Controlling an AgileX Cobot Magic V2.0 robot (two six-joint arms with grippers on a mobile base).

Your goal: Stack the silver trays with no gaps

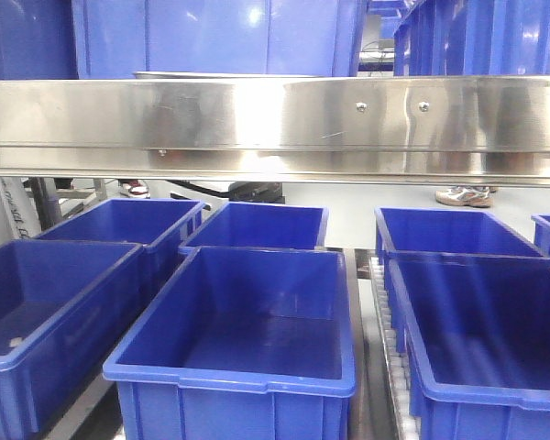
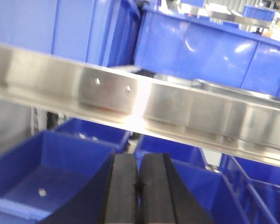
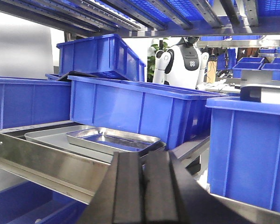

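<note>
**Both end effectors closed, two trays on the shelf**

Your left end effector (image 2: 138,196) and right end effector (image 3: 143,191) point level at the steel beam (image 1: 275,115), both closed, holding nothing. You see two silver trays (image 3: 113,138), small one resting inside the big one.

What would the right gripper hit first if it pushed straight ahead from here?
Probably the steel beam crossing just ahead of the shut right gripper; the silver trays lie beyond it. Depth is unclear.
</note>
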